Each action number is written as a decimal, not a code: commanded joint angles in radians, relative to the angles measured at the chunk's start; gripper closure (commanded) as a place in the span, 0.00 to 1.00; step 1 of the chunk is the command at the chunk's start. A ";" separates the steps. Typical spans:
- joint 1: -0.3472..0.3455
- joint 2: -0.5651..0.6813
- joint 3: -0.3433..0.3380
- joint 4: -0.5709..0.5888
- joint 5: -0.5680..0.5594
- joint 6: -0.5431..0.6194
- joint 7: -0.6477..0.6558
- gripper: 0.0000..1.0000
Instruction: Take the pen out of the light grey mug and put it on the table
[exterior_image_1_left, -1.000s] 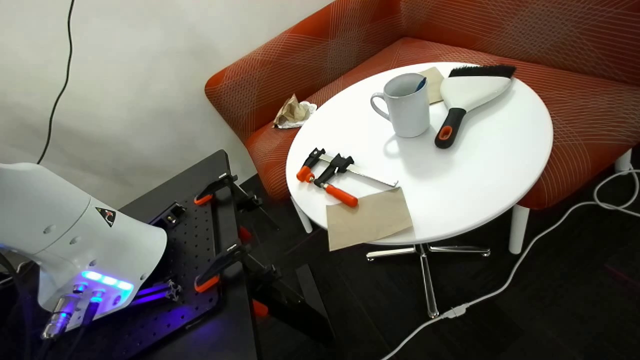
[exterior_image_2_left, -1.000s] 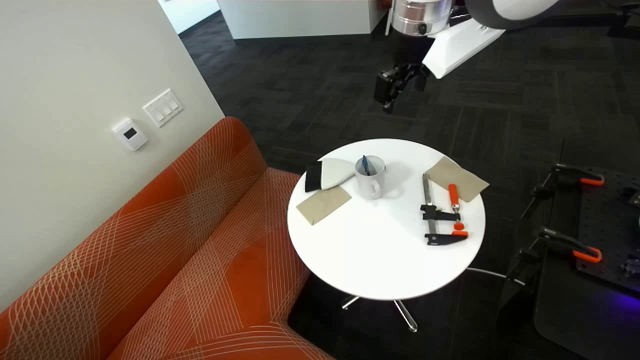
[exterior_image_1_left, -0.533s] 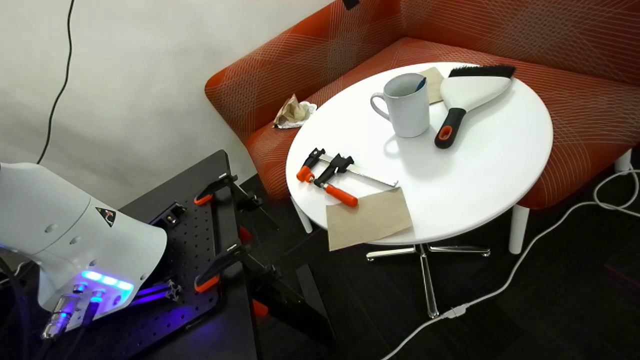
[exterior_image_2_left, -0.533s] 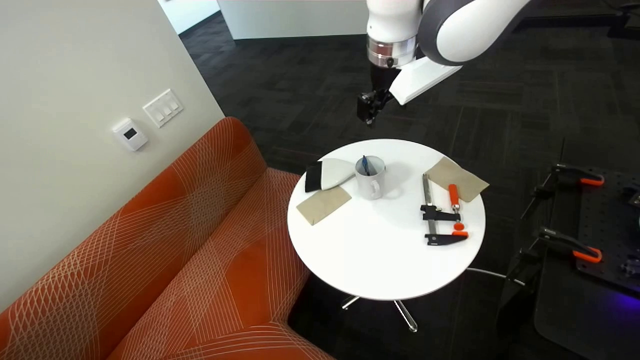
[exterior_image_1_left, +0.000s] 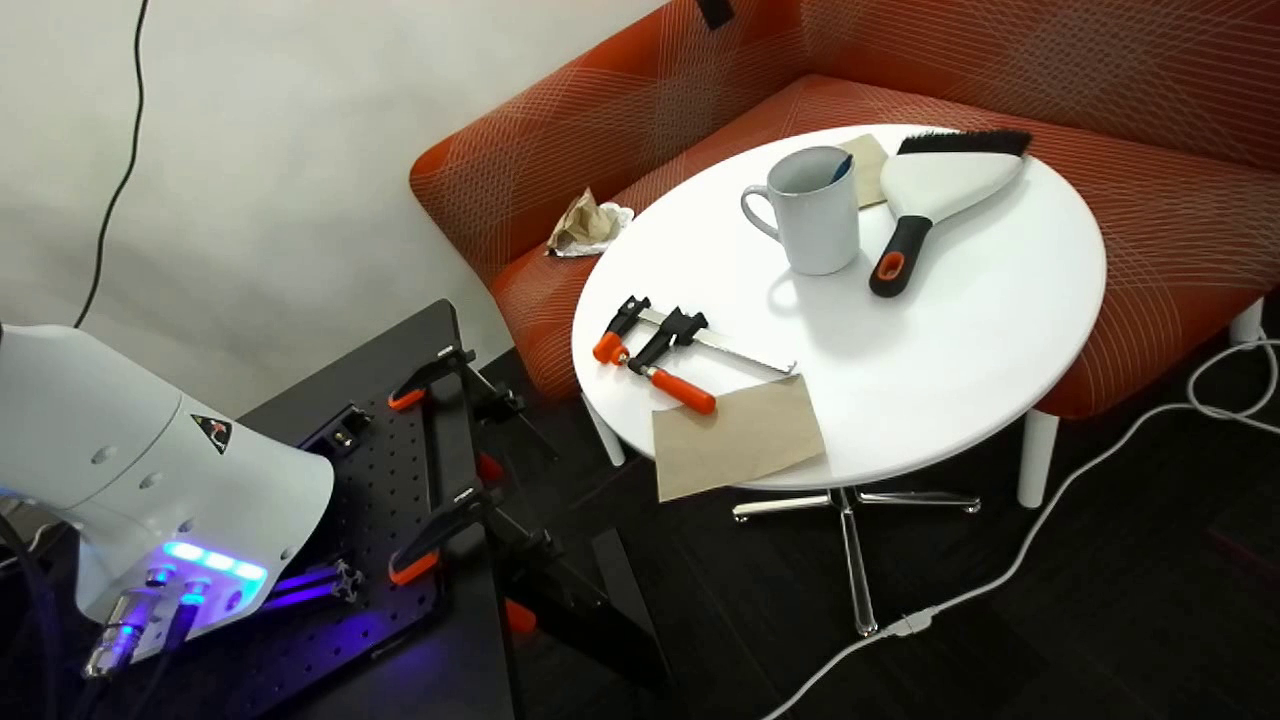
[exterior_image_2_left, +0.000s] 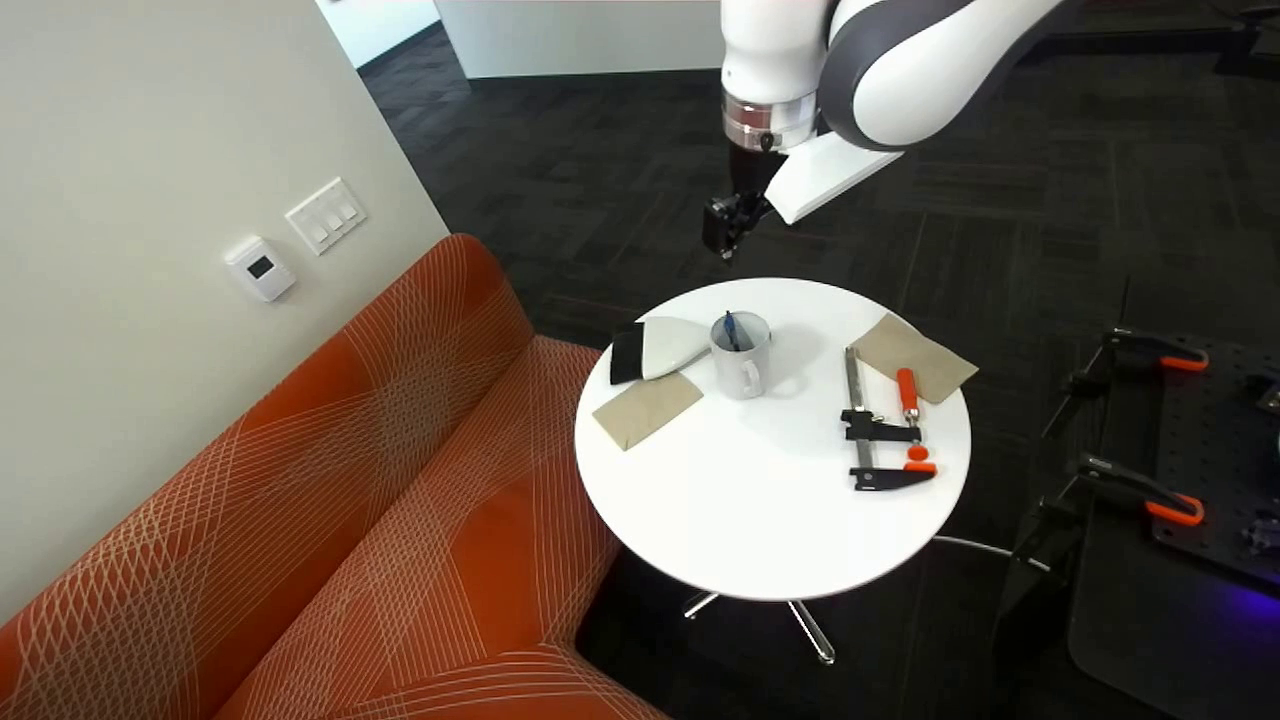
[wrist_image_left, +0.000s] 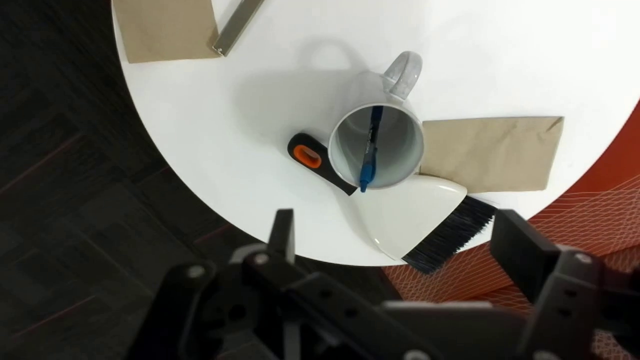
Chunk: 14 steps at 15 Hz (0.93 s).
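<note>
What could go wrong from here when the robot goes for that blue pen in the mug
The pen leans inside the mug with only its upper end reaching about the top, so the open gripper may bump the mug and tip it. The brush lies close beside the mug, so the gripper might strike it on the way down. Pulling the pen sideways rather than up could also drag the mug.

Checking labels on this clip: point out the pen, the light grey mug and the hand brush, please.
Pen (wrist_image_left: 370, 148): wrist view, middle of its barrel.
Light grey mug (exterior_image_1_left: 821, 226): in an exterior view, its outer wall.
Hand brush (exterior_image_1_left: 945, 184): in an exterior view, its white body.
</note>
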 joint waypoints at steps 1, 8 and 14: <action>0.032 0.011 -0.034 0.008 0.041 0.010 -0.010 0.00; 0.022 0.155 -0.044 0.084 0.208 0.021 -0.140 0.00; 0.033 0.272 -0.083 0.175 0.291 0.029 -0.177 0.00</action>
